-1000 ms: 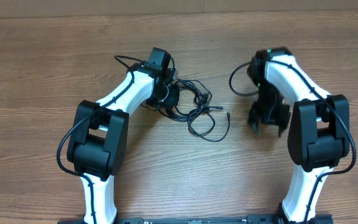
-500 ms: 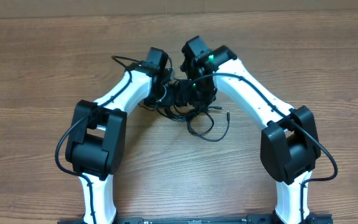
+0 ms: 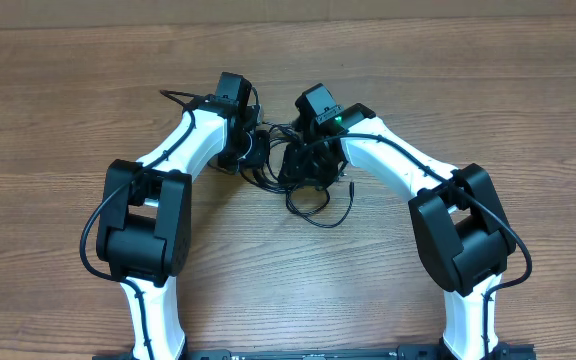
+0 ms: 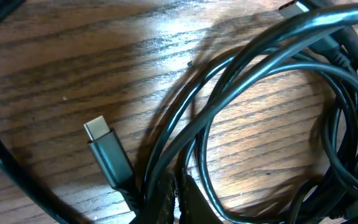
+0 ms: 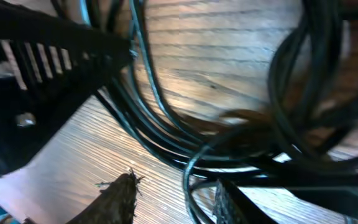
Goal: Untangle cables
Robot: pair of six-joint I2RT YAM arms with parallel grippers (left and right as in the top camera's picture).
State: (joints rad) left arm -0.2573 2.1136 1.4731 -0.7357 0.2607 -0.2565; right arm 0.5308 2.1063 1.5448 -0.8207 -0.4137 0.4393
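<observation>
The cables lie as a black tangle on the wooden table, between my two grippers. In the left wrist view they show as looped strands, with a silver-tipped plug flat on the wood. My left gripper is shut, and the strands run into its fingertips. It sits at the tangle's left side. My right gripper is low over the tangle's middle. Its fingers stand apart with one thin strand between them.
A loose cable loop trails toward the front of the table. A thicker black arm wire arcs behind the left wrist. In the right wrist view a dark slotted body stands close at the upper left.
My right arm has swung in from the right side of the table onto the tangle, and its jaws have narrowed. The left gripper has shifted slightly left, still shut.
</observation>
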